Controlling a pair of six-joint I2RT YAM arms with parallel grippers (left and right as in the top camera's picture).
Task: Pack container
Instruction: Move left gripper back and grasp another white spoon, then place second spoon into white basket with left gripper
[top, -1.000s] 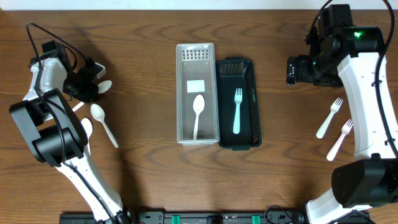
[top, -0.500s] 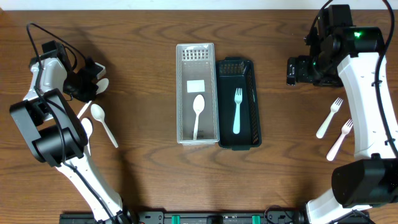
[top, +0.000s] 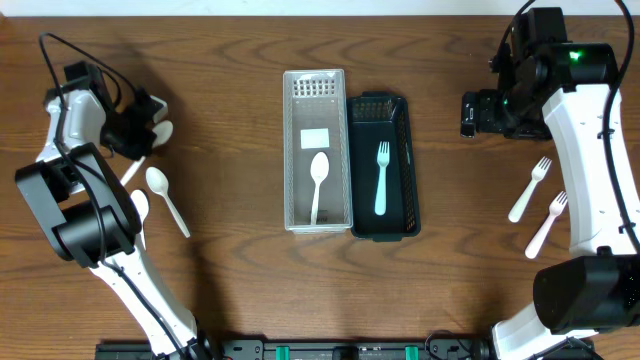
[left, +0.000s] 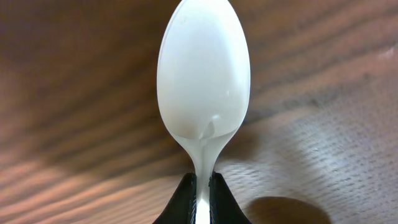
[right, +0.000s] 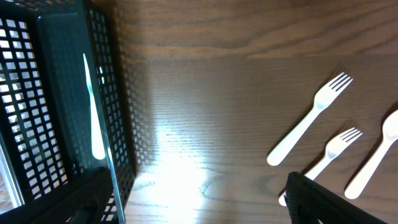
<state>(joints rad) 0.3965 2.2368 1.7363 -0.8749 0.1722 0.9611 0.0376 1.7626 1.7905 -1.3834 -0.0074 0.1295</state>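
Wood tabletop (top: 230, 250) all round. Left fingers (left: 179, 206) clamped on white spoon (left: 202, 81) at the neck, far-left side. Mid-table: white tray (top: 290, 150) holding second spoon (top: 318, 180), black basket (top: 408, 150) holding fork (top: 381, 180), side by side, touching. Right fingers (right: 314, 199) spread wide, beside basket's right wall.

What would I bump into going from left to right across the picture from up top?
Left claw pinching a white plastic spoon → white slotted plastic tray → dark mesh basket → right claw, open → white plastic forks
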